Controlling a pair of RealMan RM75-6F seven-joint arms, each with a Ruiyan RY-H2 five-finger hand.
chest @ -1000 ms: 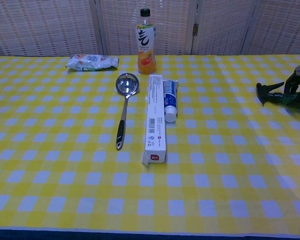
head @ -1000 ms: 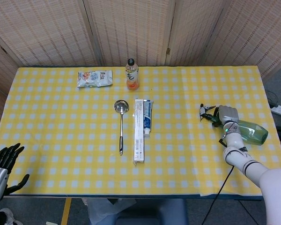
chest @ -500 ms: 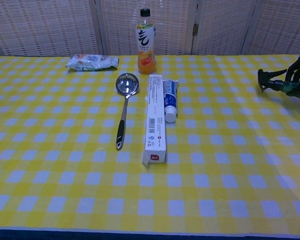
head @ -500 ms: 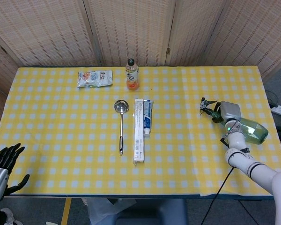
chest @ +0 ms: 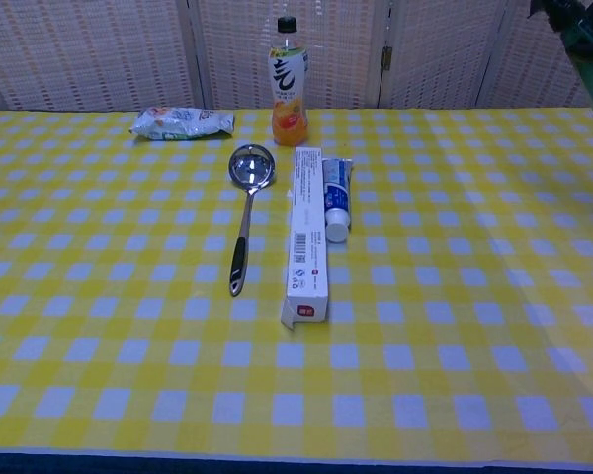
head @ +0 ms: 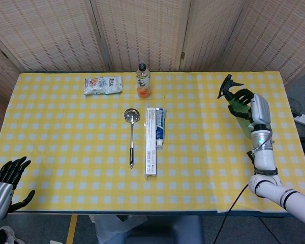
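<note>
Right hand [head: 255,113] grips a green spray bottle [head: 237,104], fingers [head: 245,95] wrapped round its body, black trigger nozzle pointing toward the far edge. Bottle appears lifted off the worktop [head: 203,162], over the right side near the far right corner; whether its base touches the cloth cannot be told. In the chest view only a dark bit of bottle and hand shows at the top right corner, too cut off to read.

Left hand [head: 5,180] hovers over the near left corner of the worktop, fingers [head: 14,169] spread apart, holding nothing.

Other things on the yellow checked worktop: juice bottle [head: 143,81] upright at the middle of the far edge; snack packet [head: 102,85] lying flat left of it, near the far edge. Metal ladle [head: 131,133] in the middle, bowl toward the far edge, black handle end toward the near edge. Just right of the ladle a long white toothpaste box [head: 151,142] lies lengthwise, and a toothpaste tube [head: 160,127] lies touching the box's right side, by its far half.
</note>
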